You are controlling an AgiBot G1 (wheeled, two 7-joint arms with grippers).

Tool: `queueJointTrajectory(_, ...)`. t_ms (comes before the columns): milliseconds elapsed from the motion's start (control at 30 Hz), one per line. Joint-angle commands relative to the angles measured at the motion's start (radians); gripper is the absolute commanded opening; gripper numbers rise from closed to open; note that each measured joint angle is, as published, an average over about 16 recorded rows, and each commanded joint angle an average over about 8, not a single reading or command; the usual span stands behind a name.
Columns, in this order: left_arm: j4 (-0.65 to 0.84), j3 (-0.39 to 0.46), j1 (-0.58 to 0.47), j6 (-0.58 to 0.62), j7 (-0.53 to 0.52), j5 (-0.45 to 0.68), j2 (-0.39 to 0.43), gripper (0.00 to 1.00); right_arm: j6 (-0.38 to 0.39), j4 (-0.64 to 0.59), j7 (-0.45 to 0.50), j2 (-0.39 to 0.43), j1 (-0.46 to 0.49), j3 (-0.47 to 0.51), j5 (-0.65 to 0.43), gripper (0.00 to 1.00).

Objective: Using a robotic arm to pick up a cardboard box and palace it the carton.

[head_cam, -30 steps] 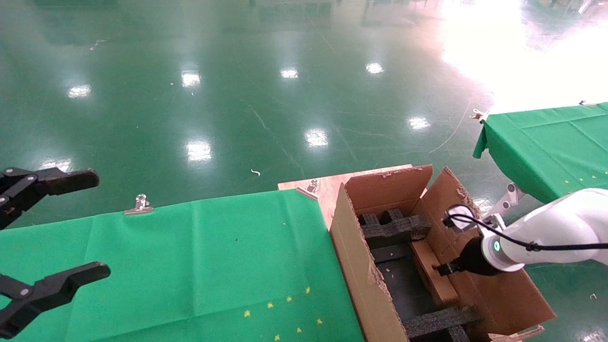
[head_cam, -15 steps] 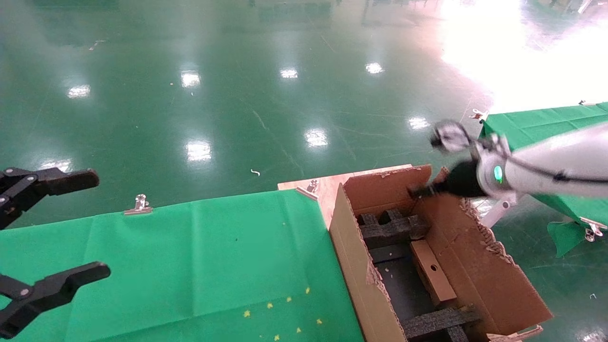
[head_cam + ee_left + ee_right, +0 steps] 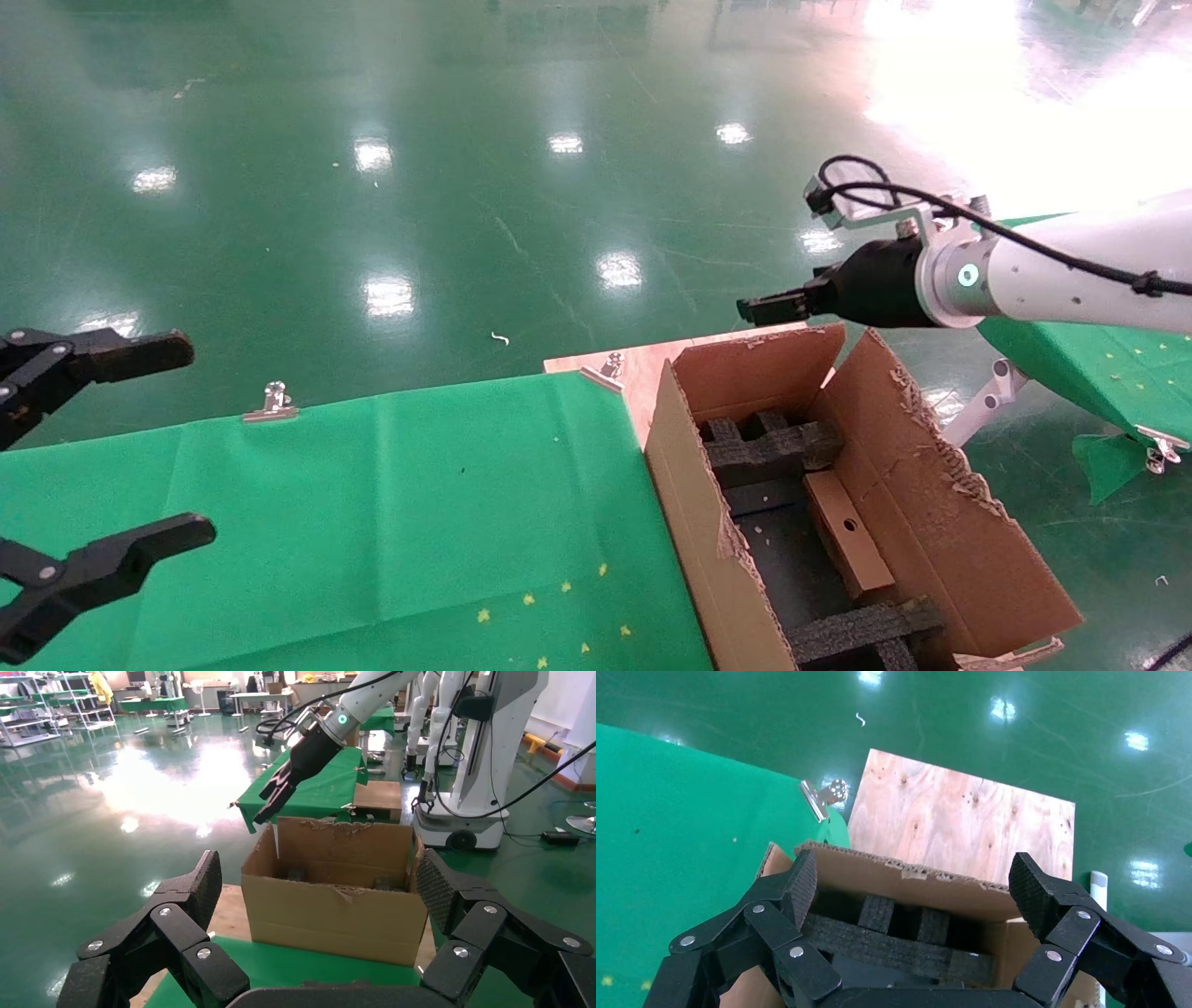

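The carton (image 3: 941,550) stands open at the right end of the table, with black foam dividers (image 3: 768,447) inside. The small cardboard box (image 3: 843,536) lies on edge inside it, hole upward, against the right wall. The white robotic arm (image 3: 1071,270) is my right arm. Its gripper (image 3: 768,306) is open and empty, hovering above the carton's far flap, clear of the box. In the right wrist view the gripper (image 3: 916,885) spans the far flap (image 3: 905,874) and the foam (image 3: 891,941). My left gripper (image 3: 158,447) is open and parked at the far left, and faces the carton (image 3: 334,910) in its wrist view.
A green cloth (image 3: 372,503) covers the table, held by metal clips (image 3: 272,403). A bare plywood board (image 3: 643,368) lies under the carton. A second green table (image 3: 1099,363) stands to the right. Other robots (image 3: 485,748) stand beyond the carton.
My right gripper was down inside the carton at the small box. It has let go and risen up and away over the far flap. The box stays in the carton.
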Motion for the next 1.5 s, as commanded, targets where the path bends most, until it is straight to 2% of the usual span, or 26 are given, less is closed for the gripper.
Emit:
queueJointTrajectory(33,0.0,0.0,0.0,0.0,0.0,0.0,0.0,1.0,0.001,-0.006,0.008,-0.001,-0.002,-0.009,-0.006,1.0)
queueJointTrajectory(233,0.0,0.0,0.0,0.0,0.0,0.0,0.0,1.0,-0.058,-0.003,-0.075,-0.004,-0.067,0.093,0.044,1.0)
queueJointTrajectory(1500,0.0,0.0,0.0,0.0,0.0,0.0,0.0,1.0,-0.651,0.04,-0.935,-0.026,-0.717,1.139,0.554,1.0)
